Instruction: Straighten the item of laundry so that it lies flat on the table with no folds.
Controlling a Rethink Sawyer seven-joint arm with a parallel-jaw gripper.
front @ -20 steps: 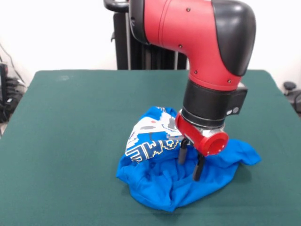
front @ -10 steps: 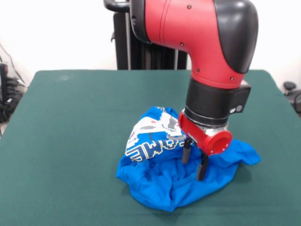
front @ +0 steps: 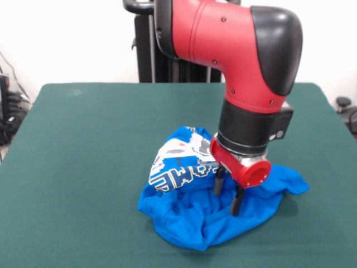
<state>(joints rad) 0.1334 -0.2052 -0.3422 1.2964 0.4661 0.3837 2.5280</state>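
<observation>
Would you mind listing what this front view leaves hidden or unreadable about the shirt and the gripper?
- T-shirt: crumpled, so the print is folded over and its lettering shows only in part; sleeves and collar cannot be told apart.
- Shirt's middle: covered by the arm's wrist.
- Gripper: its fingers stand apart, but whether the tips touch or pinch cloth is unclear.
- Table: near edge cut off by the picture's bottom.

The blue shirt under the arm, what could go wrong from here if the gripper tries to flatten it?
The T-shirt lies bunched, with its printed part folded up in a hump. The gripper stands open with both fingers coming down over the cloth, so closing could pinch several layers and drag the whole heap instead of opening it. The shirt also sits near the table front edge; a pull that way might slide it off.
</observation>
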